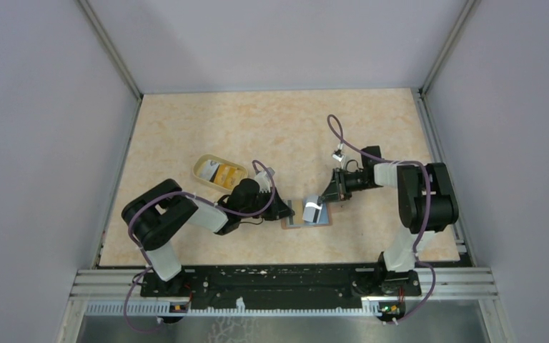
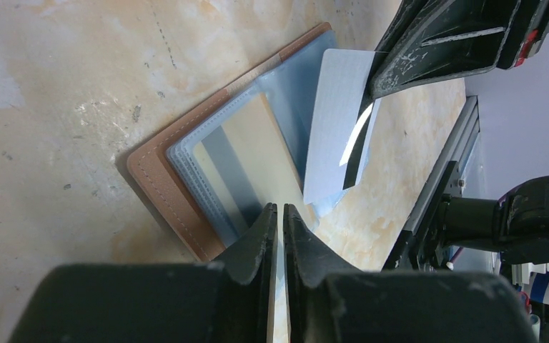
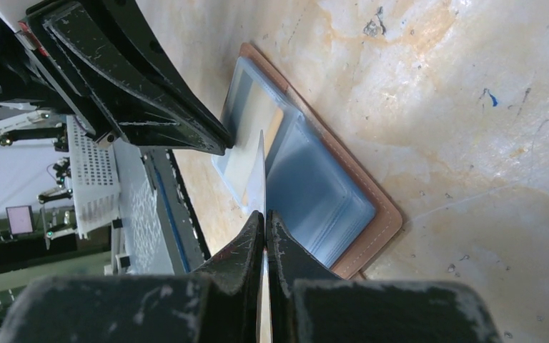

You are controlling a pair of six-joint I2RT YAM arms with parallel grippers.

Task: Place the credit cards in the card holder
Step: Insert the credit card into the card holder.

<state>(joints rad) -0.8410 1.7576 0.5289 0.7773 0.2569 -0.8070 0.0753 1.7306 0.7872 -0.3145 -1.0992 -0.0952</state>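
Note:
The card holder (image 1: 299, 223) lies open on the table, reddish-brown outside (image 2: 163, 187), light blue sleeves inside (image 3: 322, 200). One yellowish card (image 2: 254, 153) with a grey stripe sits in a sleeve. My right gripper (image 1: 328, 194) is shut on a white card (image 2: 337, 118), held on edge and tilted over the holder's middle; it shows edge-on in the right wrist view (image 3: 261, 168). My left gripper (image 2: 280, 208) is shut at the holder's left end, with a thin clear sleeve edge between its fingers. It also shows in the right wrist view (image 3: 223, 145).
A translucent yellowish tray (image 1: 218, 171) with orange-yellow cards in it stands behind the left arm. The metal rail (image 1: 286, 282) runs along the table's near edge, close to the holder. Grey walls enclose the table on three sides.

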